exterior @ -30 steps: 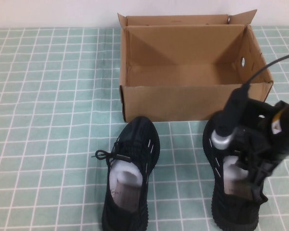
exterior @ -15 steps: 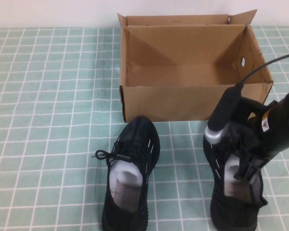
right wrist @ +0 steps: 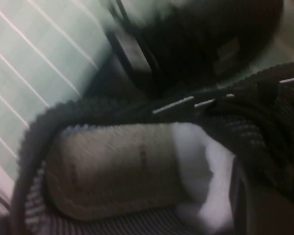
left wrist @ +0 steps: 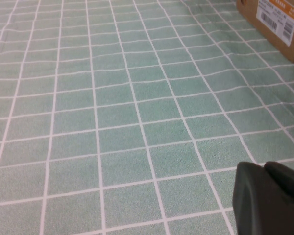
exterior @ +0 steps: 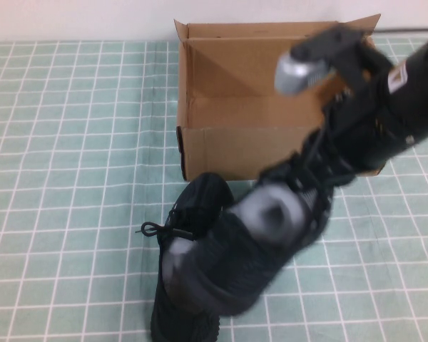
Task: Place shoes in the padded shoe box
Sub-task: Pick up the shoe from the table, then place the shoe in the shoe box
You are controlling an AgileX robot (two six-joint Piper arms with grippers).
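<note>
My right gripper [exterior: 327, 169] is shut on the tongue side of one black sneaker [exterior: 260, 235] and holds it tilted in the air, just in front of the brown shoe box [exterior: 221, 146]. In the right wrist view a finger [right wrist: 257, 200] sits inside that shoe's opening [right wrist: 112, 166], against the white paper stuffing [right wrist: 206, 166]. The other black sneaker [exterior: 200, 203] stands on the cloth in front of the box, its heel half hidden behind the lifted one. My left gripper [left wrist: 270, 195] is shut and empty, low over the cloth at the near left.
A green checked tablecloth [exterior: 71, 142] covers the table. The box is open at the top with its flaps up. A box corner with an orange label [left wrist: 274, 22] shows in the left wrist view. A white wall stands behind the box.
My right gripper has closed on the right-hand sneaker and lifted it off the cloth, swinging it up and to the left, towards the box. The other sneaker and the left arm have not moved.
</note>
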